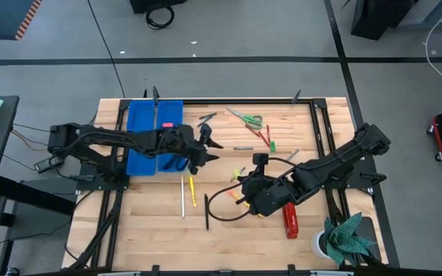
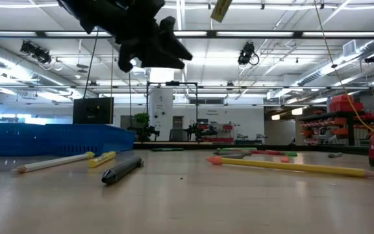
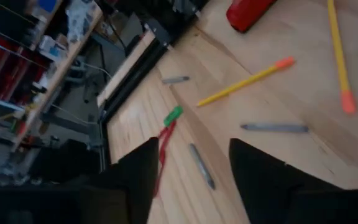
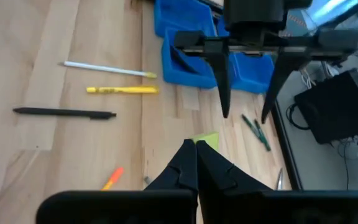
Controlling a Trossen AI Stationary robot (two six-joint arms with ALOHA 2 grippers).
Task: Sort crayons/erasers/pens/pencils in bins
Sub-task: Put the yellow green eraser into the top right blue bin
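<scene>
Just right of the bins (image 1: 156, 138), the left gripper (image 1: 208, 143) hangs open and empty above the bench (image 1: 229, 230). Nearest it lie a white pencil (image 1: 183, 197) and yellow pencil (image 1: 192, 190), side by side, long axes running front-to-back. Across the bench the right gripper (image 1: 245, 186) carries a small yellow thing.

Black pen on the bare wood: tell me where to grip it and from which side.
Grip the black pen at mid-length, coming straight down from above, fingers across its thin shaft. It lies flat, clear of the white pencil and yellow pencil.
</scene>
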